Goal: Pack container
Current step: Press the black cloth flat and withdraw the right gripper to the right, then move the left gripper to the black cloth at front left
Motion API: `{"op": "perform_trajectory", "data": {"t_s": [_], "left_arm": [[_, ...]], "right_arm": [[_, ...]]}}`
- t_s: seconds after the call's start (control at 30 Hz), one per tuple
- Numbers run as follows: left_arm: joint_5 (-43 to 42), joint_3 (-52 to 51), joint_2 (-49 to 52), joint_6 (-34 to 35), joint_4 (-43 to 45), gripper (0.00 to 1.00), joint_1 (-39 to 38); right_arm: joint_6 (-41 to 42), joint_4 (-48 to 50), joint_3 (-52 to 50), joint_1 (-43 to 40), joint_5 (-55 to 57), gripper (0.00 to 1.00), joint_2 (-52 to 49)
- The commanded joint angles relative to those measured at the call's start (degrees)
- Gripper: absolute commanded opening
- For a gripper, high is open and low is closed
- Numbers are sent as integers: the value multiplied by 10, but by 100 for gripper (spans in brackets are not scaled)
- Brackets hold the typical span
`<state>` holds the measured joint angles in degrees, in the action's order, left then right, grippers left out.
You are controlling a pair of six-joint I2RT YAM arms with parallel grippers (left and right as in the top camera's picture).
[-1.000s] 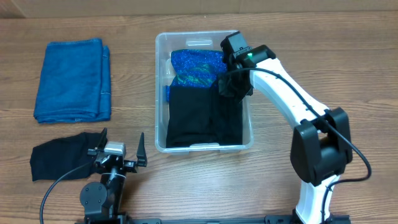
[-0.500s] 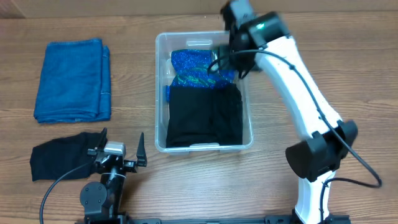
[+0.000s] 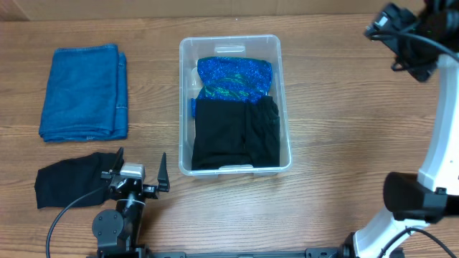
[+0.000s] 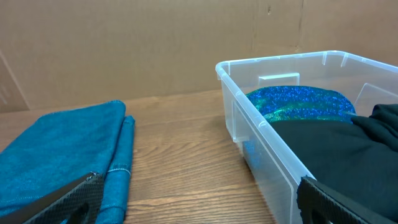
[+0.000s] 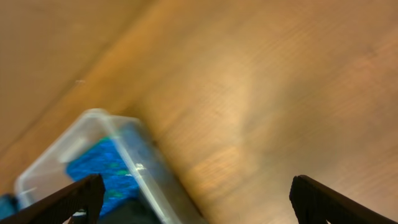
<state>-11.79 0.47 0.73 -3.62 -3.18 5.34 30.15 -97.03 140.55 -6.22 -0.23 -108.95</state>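
Left fingers (image 4: pixel 65 202) and right fingers (image 5: pixel 71 198) we see spread wide and empty, while the container (image 3: pixel 229 40) sits on the bench (image 3: pixel 344 129), holding blue glittery fabric (image 3: pixel 233 75) and black cloth (image 3: pixel 226 136).

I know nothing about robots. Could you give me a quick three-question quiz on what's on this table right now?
1. True or false: the folded blue towel lies inside the container.
2. What lies on the table beside the left end effector? A. a black cloth B. a red cup C. a spoon
3. Short answer: is the right end effector holding anything?

Key
1. False; the towel lies on the table, outside the container.
2. A
3. No; it is open and empty.
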Motion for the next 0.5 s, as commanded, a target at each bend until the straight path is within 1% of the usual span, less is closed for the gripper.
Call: {"op": "perform_trajectory", "data": {"t_s": [0.0,0.07,0.13,0.27,0.3,0.37,0.47], "left_arm": [[2,-2,-5,-11,0,100,4],[2,-2,-5,-11,0,100,4],[2,-2,-5,-11,0,100,4],[2,-2,-5,-11,0,100,4],[2,-2,-5,-11,0,100,4],[2,-2,-5,-11,0,100,4],[2,-2,-5,-11,0,100,4]], "right_arm": [[17,0,-101,-65,-12,100,17],[31,4,-159,-110,-12,100,17],[31,20,-193,-151,-12,100,17],[32,37,-219,-219,-17,100,17],[49,42,-224,-234,-21,100,17],[75,43,-233,-254,-20,100,17],[74,44,-244,-265,-20,100,16]]}}
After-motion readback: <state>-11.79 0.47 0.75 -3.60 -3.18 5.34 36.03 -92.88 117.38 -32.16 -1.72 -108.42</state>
